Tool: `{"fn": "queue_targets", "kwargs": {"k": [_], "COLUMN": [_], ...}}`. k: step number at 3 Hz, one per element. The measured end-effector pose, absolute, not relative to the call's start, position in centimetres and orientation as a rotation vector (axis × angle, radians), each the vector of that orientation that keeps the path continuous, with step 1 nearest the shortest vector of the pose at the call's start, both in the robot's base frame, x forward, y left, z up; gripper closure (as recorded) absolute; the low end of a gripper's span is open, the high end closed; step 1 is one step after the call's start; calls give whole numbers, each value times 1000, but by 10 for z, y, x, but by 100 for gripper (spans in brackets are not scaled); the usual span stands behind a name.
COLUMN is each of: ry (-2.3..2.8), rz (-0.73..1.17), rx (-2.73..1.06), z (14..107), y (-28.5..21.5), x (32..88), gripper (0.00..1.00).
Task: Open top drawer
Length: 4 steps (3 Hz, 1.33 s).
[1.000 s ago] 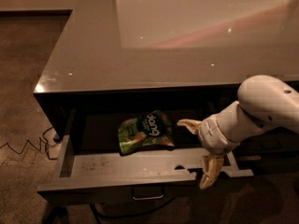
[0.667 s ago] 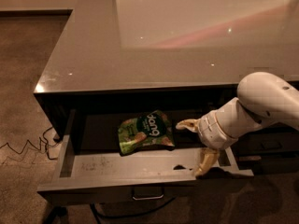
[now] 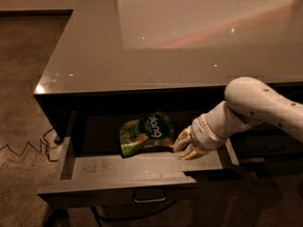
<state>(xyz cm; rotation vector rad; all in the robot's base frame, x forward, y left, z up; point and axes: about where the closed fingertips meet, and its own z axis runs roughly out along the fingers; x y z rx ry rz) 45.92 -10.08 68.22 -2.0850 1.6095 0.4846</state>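
The top drawer point(image 3: 118, 189) is pulled out wide under the desk. Its dark grey front faces me, with a small metal pull point(image 3: 149, 198) at the centre. Its scuffed grey floor point(image 3: 104, 165) is in view. A green snack bag point(image 3: 144, 132) lies at the back of the drawer. My gripper point(image 3: 185, 146) is inside the drawer over its right part, just right of the bag and above the floor. My white arm point(image 3: 255, 105) reaches in from the right.
The glossy grey desk top point(image 3: 142, 46) overhangs the drawer's back. Narrower drawer fronts point(image 3: 270, 145) stand to the right behind my arm. A cable point(image 3: 23, 151) lies on the brown floor at the left.
My gripper has come down from the drawer's front edge and moved left and back, into the drawer beside the snack bag. The drawer has stayed open.
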Motion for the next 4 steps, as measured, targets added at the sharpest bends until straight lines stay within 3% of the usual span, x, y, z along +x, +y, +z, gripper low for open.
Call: {"fn": "queue_targets", "kwargs": {"k": [1,2,4], "ry": [1644,1696,1826], "rz": [542,598,648], "rx": [-2104,-2119,-2122], "z": [656,629,602], "y": [-93,-95,-114], "x": [461,457,437], "gripper": [88,100,100]}}
